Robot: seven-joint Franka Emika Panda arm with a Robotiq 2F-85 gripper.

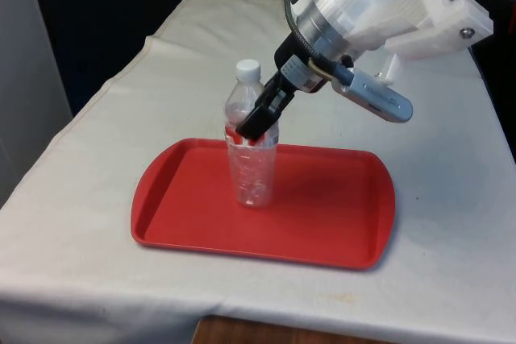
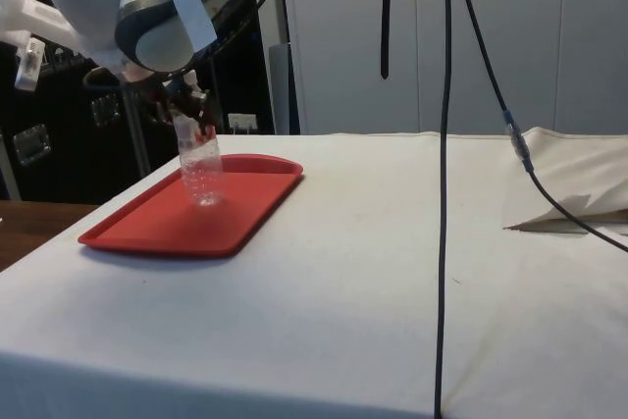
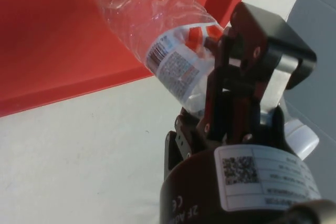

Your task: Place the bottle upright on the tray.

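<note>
Barcode and fine print, too small to read, on the white-and-red label of the bottle (image 3: 173,59). QR code with tiny unreadable lines on a white sticker on the gripper (image 3: 231,98) body, plus a CE mark and "2F" embossed on its black rim. White lettering on the arm's black band in the side view, not legible.

Tray (image 1: 339,223) lies on the table (image 1: 451,199), toward the near edge in the front view. Bottle (image 1: 251,168) stands upright in the tray, toward the front view's left, its base on the tray floor. Gripper (image 1: 260,118) comes in from the front view's right, closed around the bottle's label band, below the cap (image 1: 247,68). Cables (image 2: 444,144) hang in front of the table in the side view, well apart from the tray.
</note>
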